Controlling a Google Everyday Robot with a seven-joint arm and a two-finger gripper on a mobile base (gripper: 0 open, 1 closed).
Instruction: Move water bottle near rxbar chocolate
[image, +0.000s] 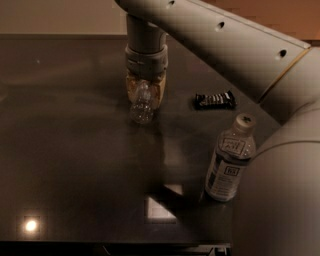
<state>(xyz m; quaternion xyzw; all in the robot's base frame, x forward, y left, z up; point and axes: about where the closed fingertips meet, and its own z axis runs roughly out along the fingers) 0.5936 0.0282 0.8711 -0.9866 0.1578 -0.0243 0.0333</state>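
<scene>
My gripper hangs over the middle of the dark table, its fingers closed around the small clear ribbed water bottle. The bottle sticks out below the fingers and looks lifted just off the table surface. The rxbar chocolate, a flat black wrapper with white lettering, lies on the table to the right of the gripper, about a hand's width away.
A larger bottle with a white-and-blue label stands upright at the front right, near my arm. The dark glossy table shows light reflections at the front. Its front edge runs along the bottom of the view.
</scene>
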